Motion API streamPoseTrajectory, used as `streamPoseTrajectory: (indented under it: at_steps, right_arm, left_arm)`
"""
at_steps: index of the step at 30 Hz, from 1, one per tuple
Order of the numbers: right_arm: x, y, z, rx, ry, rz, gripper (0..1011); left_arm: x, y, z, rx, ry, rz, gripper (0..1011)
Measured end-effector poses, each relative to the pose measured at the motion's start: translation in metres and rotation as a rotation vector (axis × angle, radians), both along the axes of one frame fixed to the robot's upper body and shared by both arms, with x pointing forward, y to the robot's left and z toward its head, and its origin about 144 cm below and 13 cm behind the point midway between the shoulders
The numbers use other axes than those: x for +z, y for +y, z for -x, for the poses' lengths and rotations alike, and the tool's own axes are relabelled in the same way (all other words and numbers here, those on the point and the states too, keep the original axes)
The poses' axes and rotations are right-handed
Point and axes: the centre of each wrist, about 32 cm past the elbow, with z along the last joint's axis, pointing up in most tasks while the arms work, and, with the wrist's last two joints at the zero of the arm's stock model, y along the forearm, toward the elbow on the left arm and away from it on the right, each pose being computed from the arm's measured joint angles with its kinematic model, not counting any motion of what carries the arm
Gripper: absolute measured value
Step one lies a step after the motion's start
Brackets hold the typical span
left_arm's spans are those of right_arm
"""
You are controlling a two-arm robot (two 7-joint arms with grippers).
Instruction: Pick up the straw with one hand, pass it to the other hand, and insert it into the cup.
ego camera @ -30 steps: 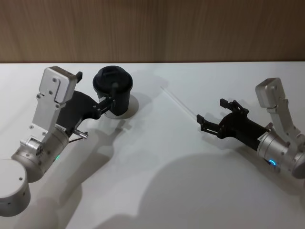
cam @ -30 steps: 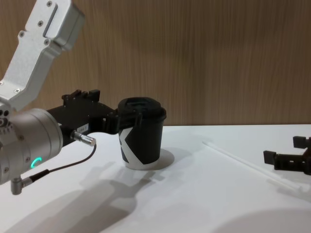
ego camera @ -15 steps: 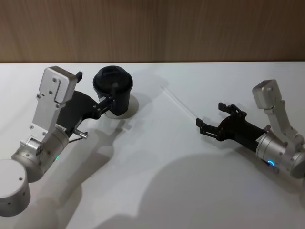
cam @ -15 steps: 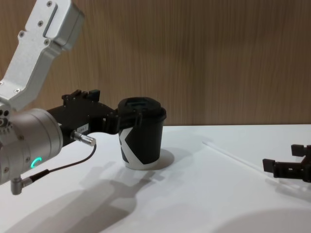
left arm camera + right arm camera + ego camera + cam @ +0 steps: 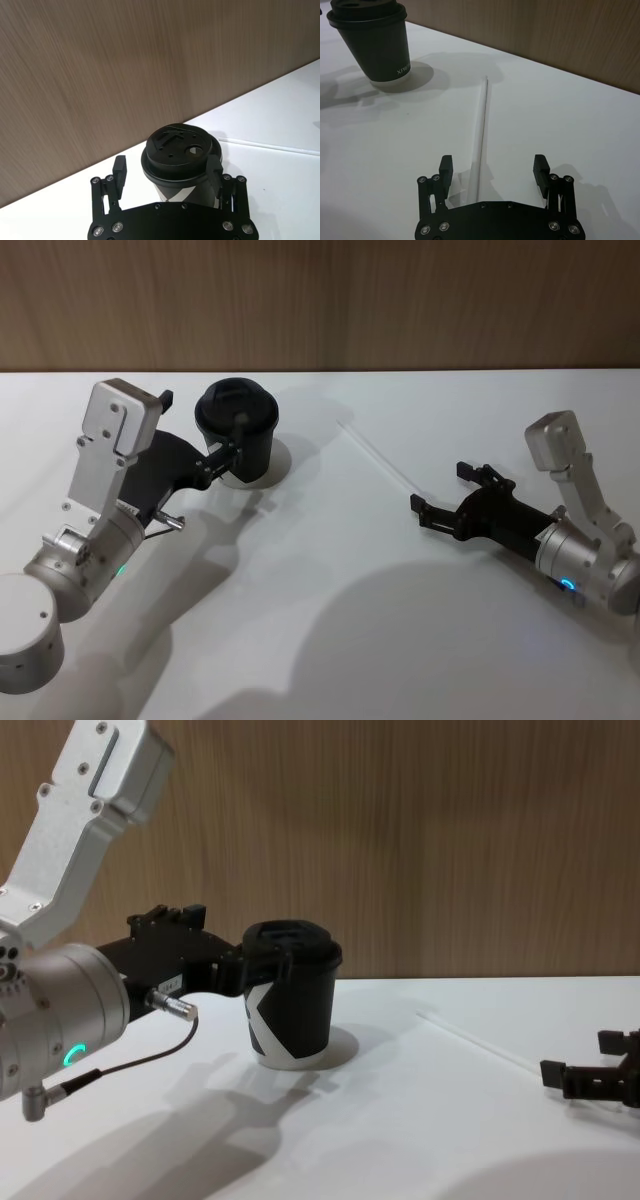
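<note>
Straw position first: we see the long thin white straw (image 5: 375,452) lying flat on the white table (image 5: 330,600), well to the right of the black paper cup with black plastic lid (image 5: 238,435). We log the small all-black blocky right gripper (image 5: 440,487) low over the straw's near end, fingers spread wide, holding nothing. In the right wrist view the straw (image 5: 481,130) runs straight away between the two fingers, closer to one of them, and its near end passes under the gripper body. We can't tell if anything touches it. In the chest view the straw (image 5: 480,1042) lies on the table with the right gripper (image 5: 580,1058) at its near end. We see the long black left gripper (image 5: 200,427) on its rounded silver arm (image 5: 105,455) at the cup, fingers apart on either side of it. In the left wrist view one finger is at the lid of the cup (image 5: 177,155) and the other stands clear.
</note>
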Motion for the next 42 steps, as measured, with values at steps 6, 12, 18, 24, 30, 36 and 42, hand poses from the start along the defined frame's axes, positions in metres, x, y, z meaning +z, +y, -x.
streamPoseTrajectory:
  at_steps: [6, 12, 18, 24, 30, 36, 42]
  right_arm:
    - [-0.0002, 0.0000, -0.0005, 0.002, 0.008, 0.003, 1001]
    - [-0.0005, -0.0001, -0.0008, 0.004, 0.014, 0.005, 1001]
    - [-0.0007, -0.0002, -0.0009, 0.006, 0.016, 0.007, 1001]
    - [-0.0010, -0.0003, -0.0007, 0.009, 0.018, 0.010, 986]
    - [-0.0012, -0.0005, -0.0004, 0.014, 0.020, 0.013, 861]
    - [-0.0017, -0.0011, 0.0002, 0.019, 0.022, 0.017, 713]
    - [-0.0018, -0.0019, 0.0005, 0.025, 0.023, 0.021, 513]
  left_arm:
    - [0.0000, 0.0000, 0.0000, 0.000, 0.000, 0.000, 1000]
    - [0.0000, 0.0000, 0.0000, 0.000, 0.000, 0.000, 1000]
    - [0.0000, 0.0000, 0.0000, 0.000, 0.000, 0.000, 1000]
    - [0.0000, 0.0000, 0.0000, 0.000, 0.000, 0.000, 1000]
    - [0.0000, 0.0000, 0.0000, 0.000, 0.000, 0.000, 1000]
    - [0.0000, 0.0000, 0.0000, 0.000, 0.000, 0.000, 1000]
    - [0.0000, 0.0000, 0.0000, 0.000, 0.000, 0.000, 1000]
